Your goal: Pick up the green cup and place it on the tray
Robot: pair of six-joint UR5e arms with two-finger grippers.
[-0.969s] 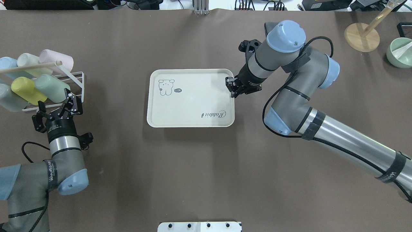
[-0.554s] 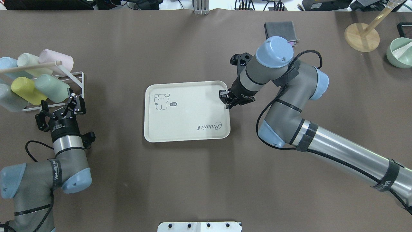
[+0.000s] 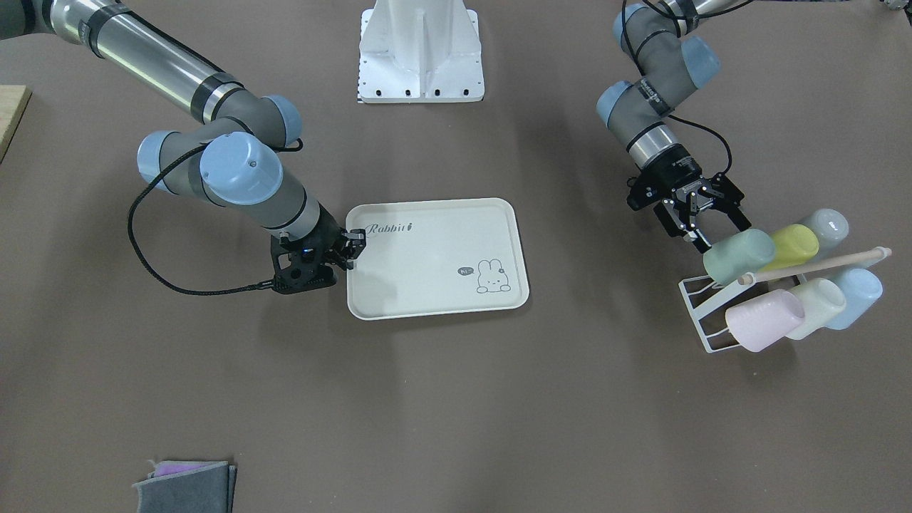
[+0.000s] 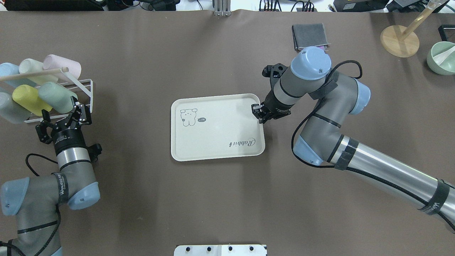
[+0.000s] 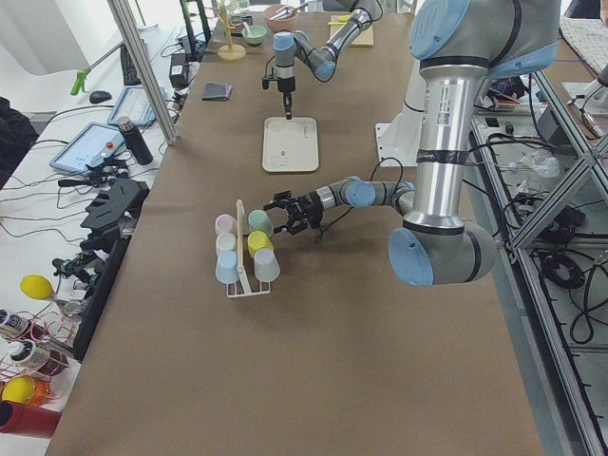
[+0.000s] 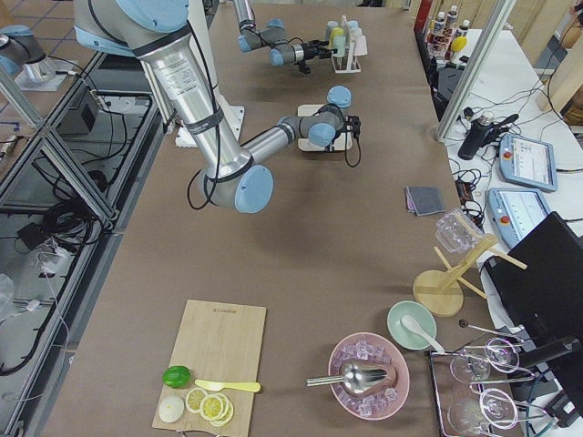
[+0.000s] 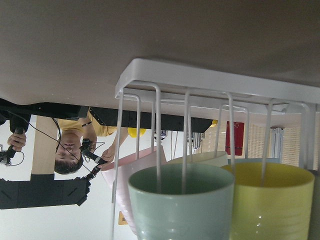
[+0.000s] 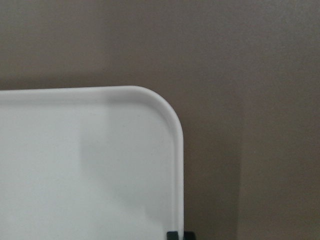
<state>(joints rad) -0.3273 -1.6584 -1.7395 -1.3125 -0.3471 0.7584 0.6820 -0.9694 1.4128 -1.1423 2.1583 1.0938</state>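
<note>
Nearest the robot, a white base plate (image 4: 220, 250) sits at the edge of the brown table (image 4: 213, 199). Beyond it, near the middle of the table, lies the tray (image 4: 220, 124), bare, with its "Rabbit" script at the near right corner and the bunny drawing toward the far left. The right gripper (image 4: 260, 114) points down at the tray's right rim, close to the far right corner, with its jaws clenched on that rim; the right wrist view shows the rounded corner and a dark fingertip at the rim's edge. On the left, about level with the tray's far edge, the left gripper (image 4: 60, 115) points away from the robot with its jaws spread wide and holding nothing. Just beyond them, the green cup (image 4: 57, 96) sits upside down in a white wire rack (image 4: 87, 93), well apart from the tray, its mouth facing down. Whether the jaws touch it cannot be told. A yellow cup (image 4: 30, 99) lies beside it, and a pink cup (image 4: 62, 65), a pale whitish cup (image 4: 30, 67) and a blue cup (image 4: 7, 69) lie farther back under a wooden rod (image 4: 33, 74). A folded grey cloth (image 4: 310, 35) lies toward the far edge.
</note>
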